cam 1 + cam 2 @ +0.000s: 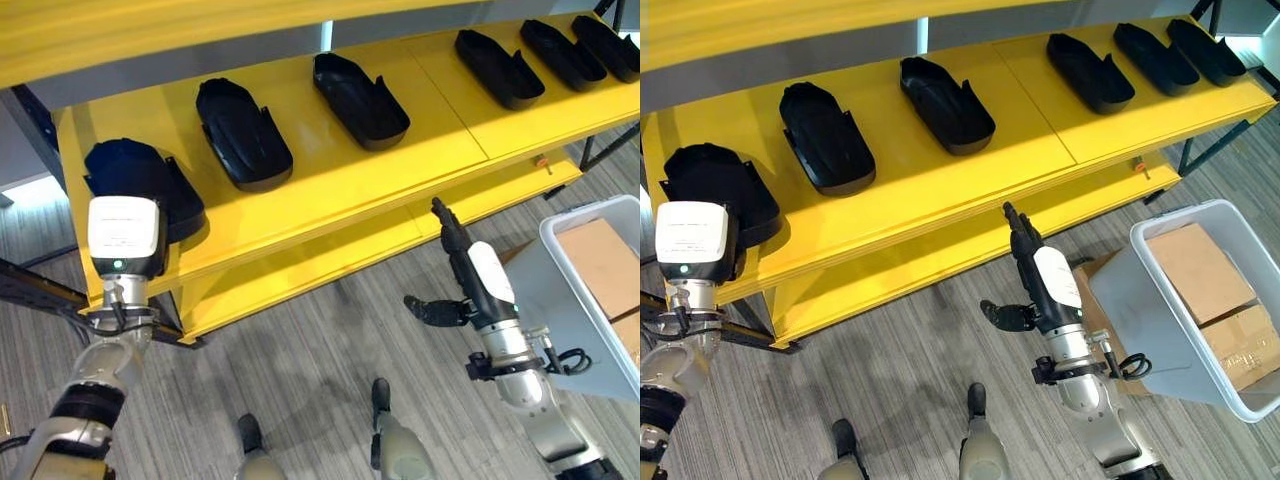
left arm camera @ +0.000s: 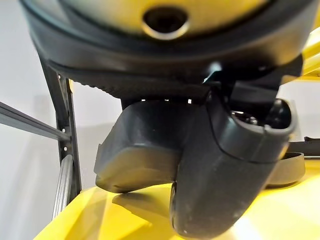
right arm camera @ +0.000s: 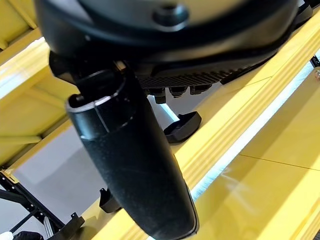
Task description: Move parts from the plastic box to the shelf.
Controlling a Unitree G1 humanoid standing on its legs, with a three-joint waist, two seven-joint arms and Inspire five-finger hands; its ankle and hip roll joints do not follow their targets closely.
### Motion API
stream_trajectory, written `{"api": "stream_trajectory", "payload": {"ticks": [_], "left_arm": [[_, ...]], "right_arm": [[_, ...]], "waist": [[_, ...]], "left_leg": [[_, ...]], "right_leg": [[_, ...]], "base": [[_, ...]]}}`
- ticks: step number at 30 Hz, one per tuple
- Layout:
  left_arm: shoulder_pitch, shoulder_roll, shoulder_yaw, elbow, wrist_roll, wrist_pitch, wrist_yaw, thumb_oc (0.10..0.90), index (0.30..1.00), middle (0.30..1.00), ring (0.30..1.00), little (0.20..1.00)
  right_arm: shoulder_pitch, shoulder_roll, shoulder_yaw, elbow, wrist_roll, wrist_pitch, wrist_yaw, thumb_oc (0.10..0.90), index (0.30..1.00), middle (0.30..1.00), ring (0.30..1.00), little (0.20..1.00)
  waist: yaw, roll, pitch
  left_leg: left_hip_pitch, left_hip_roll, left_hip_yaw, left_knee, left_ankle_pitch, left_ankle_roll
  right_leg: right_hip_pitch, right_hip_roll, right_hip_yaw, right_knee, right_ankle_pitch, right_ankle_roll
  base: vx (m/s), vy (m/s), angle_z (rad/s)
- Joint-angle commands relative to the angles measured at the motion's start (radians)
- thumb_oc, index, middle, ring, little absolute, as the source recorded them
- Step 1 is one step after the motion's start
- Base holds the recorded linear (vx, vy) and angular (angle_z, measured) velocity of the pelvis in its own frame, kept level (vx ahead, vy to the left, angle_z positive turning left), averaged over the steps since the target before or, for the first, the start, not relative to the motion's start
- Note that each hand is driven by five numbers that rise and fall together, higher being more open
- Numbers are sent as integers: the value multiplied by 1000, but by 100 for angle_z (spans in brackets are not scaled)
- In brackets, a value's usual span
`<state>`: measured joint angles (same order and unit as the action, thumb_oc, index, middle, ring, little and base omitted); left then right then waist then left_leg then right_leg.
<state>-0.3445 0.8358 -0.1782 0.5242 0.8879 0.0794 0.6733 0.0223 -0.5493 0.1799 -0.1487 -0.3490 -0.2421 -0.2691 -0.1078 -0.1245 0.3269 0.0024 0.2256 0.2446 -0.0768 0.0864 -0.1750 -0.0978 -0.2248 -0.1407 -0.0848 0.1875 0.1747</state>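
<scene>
Black moulded part (image 1: pixel 140 180) at the left end of the yellow shelf (image 1: pixel 330 170), held tilted just above the shelf's left front corner, close to both edges. The left hand (image 2: pixel 215 165) is raised to that corner, its white-cased wrist in front of the part; the thumb lies against the part's dark side, and the fingers grip it. Beyond the fingers, along the shelf: five more black parts, the nearest (image 1: pixel 242 133) just past the first, then one (image 1: pixel 360 100) at mid-shelf, then a close row of three (image 1: pixel 545 55) at the far right end. Bare yellow board lies open between the parts and along the front edge. Right hand (image 1: pixel 455 270), held upright below the shelf's front edge, fingers (image 1: pixel 445 225) straight and released, thumb out sideways, holding nothing. Beside its wrist: grey plastic box (image 1: pixel 1140 290), tilted, cardboard cartons (image 1: pixel 1195 270) inside. Grey plank floor (image 1: pixel 330 340) beneath.
</scene>
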Motion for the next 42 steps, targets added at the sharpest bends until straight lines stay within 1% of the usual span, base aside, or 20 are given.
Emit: {"api": "stream_trajectory", "payload": {"ticks": [1, 15, 16, 23, 24, 27, 28, 31, 33, 37, 42], "left_arm": [[-55, 102, 3, 90, -56, 7, -30, 400, 300, 300, 300, 300], [-87, 169, -33, 183, -67, -1, -41, 400, 300, 300, 300, 300], [-83, 181, -30, 147, -61, 2, -51, 400, 300, 300, 300, 300], [-92, 199, -43, 177, -52, -8, -56, 400, 300, 300, 300, 300], [-117, 211, -70, 190, -47, -12, -57, 400, 300, 300, 300, 300], [-128, 219, -88, 191, -42, -18, -60, 400, 300, 300, 300, 300], [-140, 232, -110, 185, -28, -30, -61, 400, 300, 300, 300, 300], [-155, 251, -136, 190, -9, -36, -66, 400, 300, 300, 300, 300], [-178, 267, -173, 217, 10, -41, -78, 400, 300, 300, 300, 300], [-192, 264, -188, 228, 8, -45, -80, 400, 300, 300, 300, 300], [-189, 269, -183, 213, 7, -48, -77, 406, 308, 308, 308, 308]], "right_arm": [[-87, -29, -55, -120, 56, -92, -40, 900, 1000, 1000, 1000, 1000], [-85, -42, -52, -130, 64, -103, -42, 900, 1000, 1000, 1000, 1000], [-80, -44, -63, -133, 58, -101, -45, 900, 1000, 1000, 1000, 1000], [-81, -46, -66, -131, 56, -105, -49, 900, 1000, 1000, 1000, 1000], [-82, -50, -65, -134, 54, -109, -50, 900, 1000, 1000, 1000, 1000], [-80, -53, -68, -139, 52, -111, -53, 900, 1000, 1000, 1000, 1000], [-81, -59, -73, -137, 50, -113, -57, 900, 1000, 1000, 1000, 1000], [-83, -62, -75, -134, 50, -117, -59, 900, 1000, 1000, 1000, 1000], [-83, -65, -75, -135, 50, -121, -62, 900, 1000, 1000, 1000, 1000], [-86, -69, -76, -134, 47, -123, -64, 900, 1000, 1000, 1000, 1000], [-82, -72, -89, -136, 47, -122, -70, 900, 1000, 1000, 1000, 1000]], "waist": [[1, -37, -13], [5, -56, -9], [9, -56, -7], [8, -55, -5], [5, -56, -6], [4, -56, -4], [2, -55, -1], [2, -54, 1], [-2, -55, 3], [-3, -52, 6], [-3, -49, 10]], "left_leg": [[9, -16, 7, 51, -48, 62], [-21, -24, 1, 77, -59, 67], [-26, -25, -1, 79, -60, 68], [-40, -29, -6, 91, -65, 70], [-51, -31, -8, 95, -66, 71], [-60, -33, -10, 102, -68, 72], [-67, -36, -11, 109, -70, 73], [-75, -37, -13, 115, -72, 75], [-82, -38, -12, 124, -75, 76], [-88, -40, -14, 129, -77, 77], [-99, -41, -15, 137, -79, 77]], "right_leg": [[-35, -27, 12, 85, -21, 38], [-34, -34, 5, 69, -4, 46], [-34, -35, 4, 67, -4, 47], [-34, -41, -1, 60, 6, 50], [-35, -43, -4, 56, 11, 52], [-37, -45, -5, 56, 13, 53], [-38, -47, -7, 57, 17, 54], [-41, -49, -7, 57, 20, 55], [-46, -50, -5, 55, 25, 55], [-48, -51, -3, 53, 27, 56], [-52, -53, -2, 53, 27, 54]], "base": [[0, 0, 0], [0, 0, 0], [0, 0, 0], [0, 0, 0], [0, 0, 0], [-9, 9, 2], [0, 0, 0], [0, 0, 0], [0, 0, 0], [0, 0, 0], [0, 0, 0]]}}
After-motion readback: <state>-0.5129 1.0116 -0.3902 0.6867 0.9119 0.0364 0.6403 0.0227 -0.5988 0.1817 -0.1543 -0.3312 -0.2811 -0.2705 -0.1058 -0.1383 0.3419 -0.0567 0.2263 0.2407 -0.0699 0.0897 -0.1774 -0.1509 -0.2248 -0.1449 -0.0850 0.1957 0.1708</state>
